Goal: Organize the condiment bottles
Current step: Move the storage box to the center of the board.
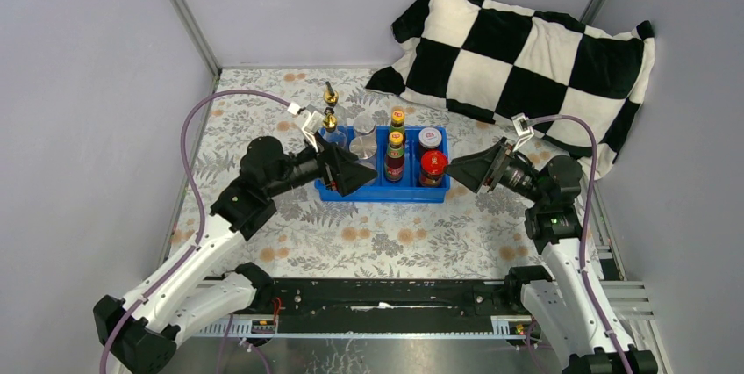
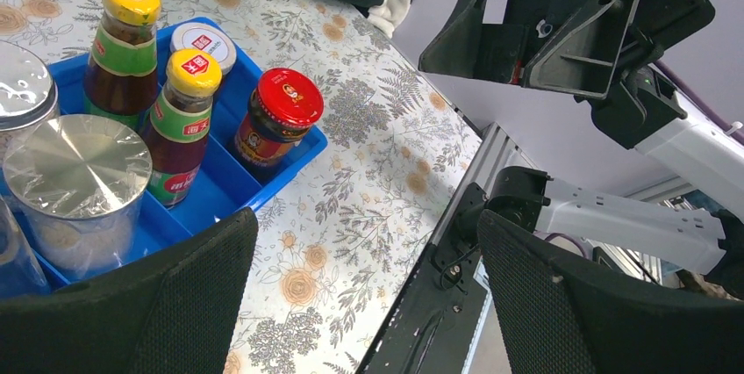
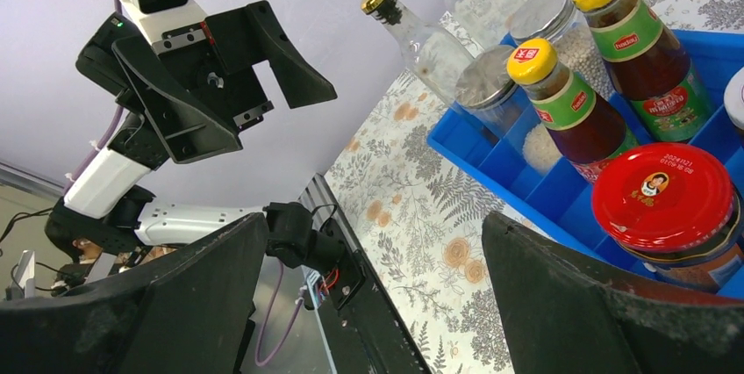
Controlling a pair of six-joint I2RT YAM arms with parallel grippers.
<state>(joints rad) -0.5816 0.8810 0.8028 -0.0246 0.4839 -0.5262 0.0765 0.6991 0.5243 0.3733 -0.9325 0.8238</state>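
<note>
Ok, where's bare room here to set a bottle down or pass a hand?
Widest free patch: floral cloth between the near wall of the blue tray and the black rail. Another lies between the gold-spouted bottles and the left wall. Crowded: the tray's compartments, its ends beside the left hand and right hand, and the far right under the pillow.

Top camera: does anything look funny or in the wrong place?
Yes. A big checkered pillow lies at the back right of the table, which is odd in a condiment setup. Both gold-spouted bottles stand in the blue tray.
</note>
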